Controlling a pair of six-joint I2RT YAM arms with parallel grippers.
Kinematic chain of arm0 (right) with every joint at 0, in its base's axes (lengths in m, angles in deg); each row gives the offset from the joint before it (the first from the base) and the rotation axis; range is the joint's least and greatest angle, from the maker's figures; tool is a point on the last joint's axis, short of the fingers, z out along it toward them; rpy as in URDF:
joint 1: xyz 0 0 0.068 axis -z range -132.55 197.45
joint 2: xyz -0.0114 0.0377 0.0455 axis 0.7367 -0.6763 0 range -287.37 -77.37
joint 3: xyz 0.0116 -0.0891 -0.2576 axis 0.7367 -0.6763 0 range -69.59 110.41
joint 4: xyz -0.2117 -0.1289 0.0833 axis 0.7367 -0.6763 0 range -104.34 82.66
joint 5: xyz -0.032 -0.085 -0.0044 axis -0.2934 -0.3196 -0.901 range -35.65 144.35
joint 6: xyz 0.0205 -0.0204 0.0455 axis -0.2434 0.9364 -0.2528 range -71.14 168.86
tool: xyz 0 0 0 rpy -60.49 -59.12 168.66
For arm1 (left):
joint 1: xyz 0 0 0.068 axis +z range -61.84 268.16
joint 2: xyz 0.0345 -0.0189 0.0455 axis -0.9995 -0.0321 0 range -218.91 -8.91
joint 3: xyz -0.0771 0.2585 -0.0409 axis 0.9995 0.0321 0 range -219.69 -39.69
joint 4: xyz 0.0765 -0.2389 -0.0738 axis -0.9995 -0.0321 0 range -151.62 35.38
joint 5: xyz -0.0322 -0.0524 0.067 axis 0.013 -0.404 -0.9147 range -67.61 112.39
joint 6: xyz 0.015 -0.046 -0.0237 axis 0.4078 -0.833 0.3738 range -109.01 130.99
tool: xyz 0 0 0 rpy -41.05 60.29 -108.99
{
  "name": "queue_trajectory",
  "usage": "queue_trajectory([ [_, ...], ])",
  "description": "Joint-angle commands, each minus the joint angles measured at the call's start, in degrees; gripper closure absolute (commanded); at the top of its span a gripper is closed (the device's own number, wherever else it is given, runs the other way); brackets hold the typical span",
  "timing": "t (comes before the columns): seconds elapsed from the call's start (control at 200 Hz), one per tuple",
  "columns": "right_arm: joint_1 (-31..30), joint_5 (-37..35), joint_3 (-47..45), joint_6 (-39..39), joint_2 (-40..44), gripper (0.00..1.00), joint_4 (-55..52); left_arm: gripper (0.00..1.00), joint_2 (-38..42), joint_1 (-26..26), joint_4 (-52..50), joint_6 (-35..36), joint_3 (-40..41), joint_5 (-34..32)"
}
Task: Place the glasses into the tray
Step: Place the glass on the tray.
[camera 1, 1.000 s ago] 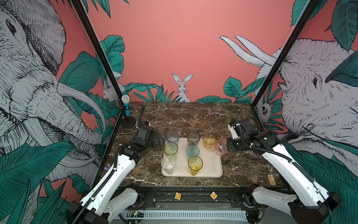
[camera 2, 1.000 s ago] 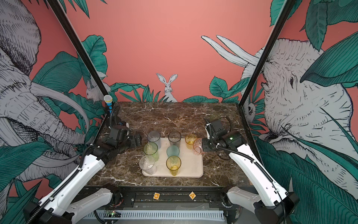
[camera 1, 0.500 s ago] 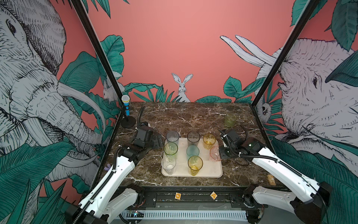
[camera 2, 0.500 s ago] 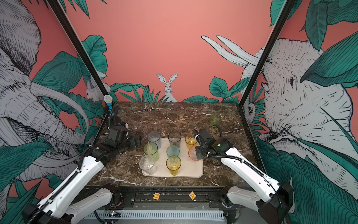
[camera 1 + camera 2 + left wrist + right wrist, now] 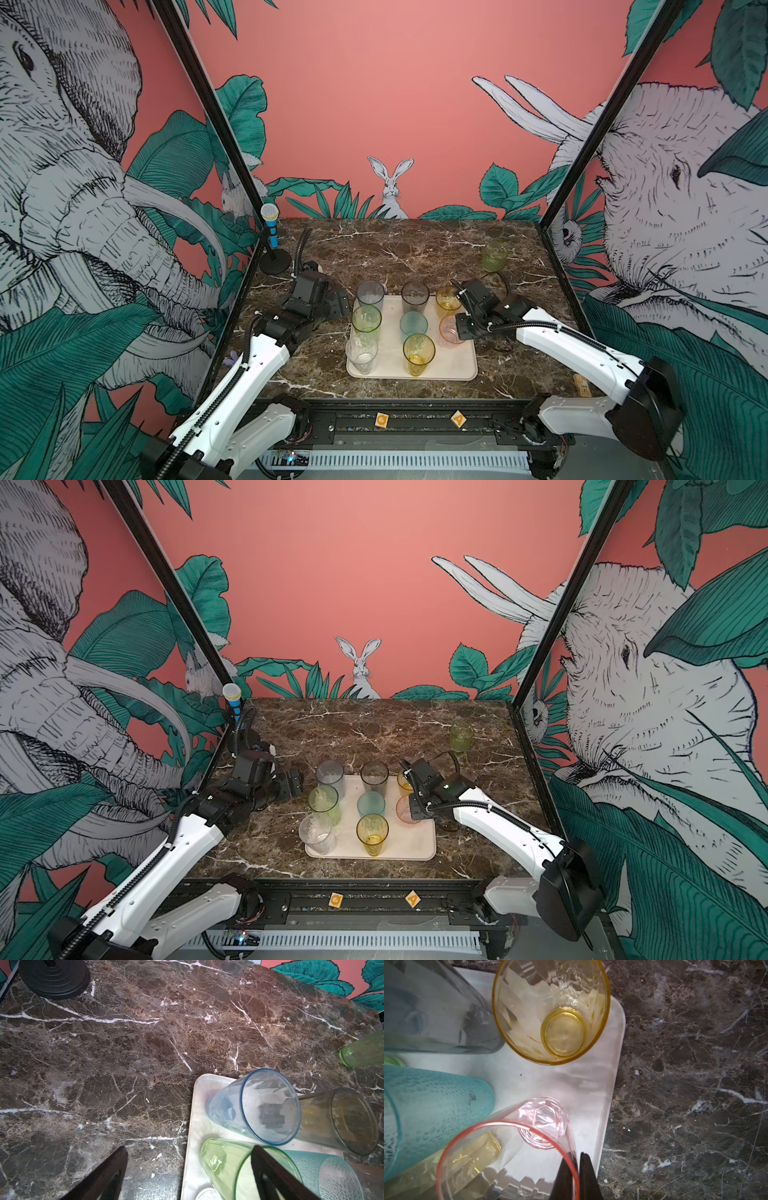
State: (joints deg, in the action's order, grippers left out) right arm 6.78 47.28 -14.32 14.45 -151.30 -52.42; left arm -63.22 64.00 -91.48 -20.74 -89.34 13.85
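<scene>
L arm [image 5: 232,386] stretched fwd, wrist slanting down; left claw [image 5: 337,302] spread wide, nothing btwn its fingers [image 5: 108,1172]. R arm [image 5: 577,353] reaches inward, wrist tipped down; right claw [image 5: 576,1160] closed tight on pink glass [image 5: 544,1124] rim, one finger inside, one outside.

Both top views are looking down from high at the front toward the back wall [image 5: 374,104], covering the whole marble table [image 5: 415,249]. The right wrist camera is peering closely down at the tray [image 5: 192,1118], the left slantwise across the table, both sharing the frosted teal tumbler [image 5: 436,1105].
</scene>
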Motion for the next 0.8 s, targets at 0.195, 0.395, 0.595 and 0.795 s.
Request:
queue_trajectory([
  [0.195, 0.30, -1.28, -0.16, 0.05, -2.85, 0.99, 2.58, 0.06, 0.13, 0.33, -0.38, -0.44, 1.04, -0.45],
  [0.395, 1.67, -0.97, -0.54, 0.75, -4.06, 1.00, 3.41, 0.07, 0.16, 0.34, -0.53, -0.27, 1.03, -0.52],
  [0.595, 3.30, -0.14, -0.54, 1.54, -5.14, 1.00, 4.72, 0.06, 0.32, 0.34, -0.93, -0.18, 0.95, -0.78],
  [0.795, 4.43, 0.52, 0.35, 2.32, -6.65, 1.00, 5.49, 0.06, 0.88, 0.39, -1.49, -0.09, 1.12, -1.15],
])
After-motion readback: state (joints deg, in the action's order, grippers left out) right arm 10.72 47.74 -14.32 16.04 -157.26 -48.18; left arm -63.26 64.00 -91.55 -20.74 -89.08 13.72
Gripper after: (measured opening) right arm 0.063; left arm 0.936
